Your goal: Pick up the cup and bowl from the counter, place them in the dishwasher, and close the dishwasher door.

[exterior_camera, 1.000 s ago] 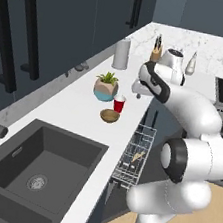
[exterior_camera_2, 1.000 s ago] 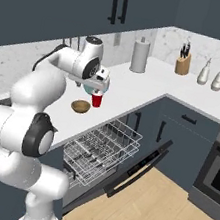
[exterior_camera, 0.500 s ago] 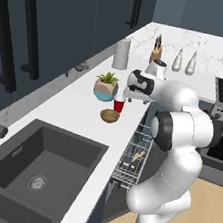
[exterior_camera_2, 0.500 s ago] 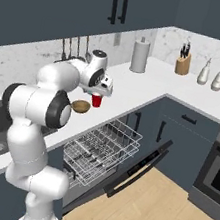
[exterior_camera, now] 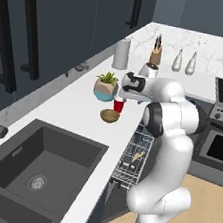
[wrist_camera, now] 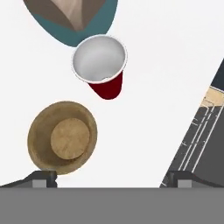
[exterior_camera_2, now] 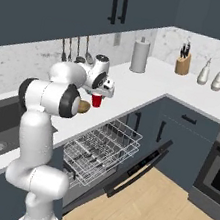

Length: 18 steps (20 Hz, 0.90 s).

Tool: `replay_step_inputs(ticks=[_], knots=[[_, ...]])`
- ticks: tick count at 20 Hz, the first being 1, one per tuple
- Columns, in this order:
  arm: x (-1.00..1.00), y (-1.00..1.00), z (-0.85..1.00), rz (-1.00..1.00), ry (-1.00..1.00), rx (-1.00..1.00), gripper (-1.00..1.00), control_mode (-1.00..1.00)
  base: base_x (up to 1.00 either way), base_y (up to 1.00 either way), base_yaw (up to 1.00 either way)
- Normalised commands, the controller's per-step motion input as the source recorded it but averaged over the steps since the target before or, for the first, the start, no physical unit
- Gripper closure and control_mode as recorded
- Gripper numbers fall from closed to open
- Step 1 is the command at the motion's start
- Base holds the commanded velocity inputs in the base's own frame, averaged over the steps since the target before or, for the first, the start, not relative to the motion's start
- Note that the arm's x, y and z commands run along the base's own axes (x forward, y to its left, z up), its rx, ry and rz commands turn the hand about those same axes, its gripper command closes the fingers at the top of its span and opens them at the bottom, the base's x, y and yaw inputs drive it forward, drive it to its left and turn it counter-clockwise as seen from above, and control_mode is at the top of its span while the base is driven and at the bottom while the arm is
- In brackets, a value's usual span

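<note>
- We see one gripper (wrist_camera: 109,179) poised above the counter (wrist_camera: 175,65), its jaws spread wide with nothing between them.
- One red cup (wrist_camera: 100,61) stands upright on the counter straight ahead of the gripper in the hand view, its pale inside facing the camera; it is apart from both fingertips (wrist_camera: 41,178).
- One brown wooden bowl (wrist_camera: 62,138) lies closer to the gripper than the cup, just beyond the fingertip at the left of the hand view, and near the cup but not touching it.
- One tan-and-teal plant pot (wrist_camera: 72,19) sits past the cup, on the far side from the gripper; in the left base view it carries a green plant (exterior_camera: 107,77).
- From the base cameras, we see the gripper (exterior_camera: 127,84) hanging just over the cup (exterior_camera: 118,104), with the bowl (exterior_camera: 109,116) beside it on the white top.
- Below and beside the gripper, one dishwasher (exterior_camera_2: 86,174) stands open: one grey wire rack (exterior_camera_2: 103,149) is drawn out, and the dishwasher door (exterior_camera_2: 140,165) is folded down over the wooden floor.
- Well beyond the gripper we count one paper towel roll (exterior_camera_2: 139,56), one knife block (exterior_camera_2: 181,63) and two bottles (exterior_camera_2: 211,74).
</note>
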Motion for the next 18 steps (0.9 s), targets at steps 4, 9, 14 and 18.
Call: replay_step_inputs(ticks=[4, 9, 14, 18], knots=[[0.48, 0.15, -0.26, -0.06, 0.00, 0.00, -1.00, -1.00, 0.00, 0.00, 0.00], [0.50, 0.04, -0.23, -0.11, 0.00, 0.00, -1.00, -1.00, 0.00, 0.00, 0.00], [0.37, 0.00, -0.12, -0.15, -0.04, 0.00, -1.00, -1.00, 0.00, 0.00, 0.00], [0.35, 0.00, -0.14, -0.13, -0.04, 0.00, -1.00, -1.00, 0.00, 0.00, 0.00]])
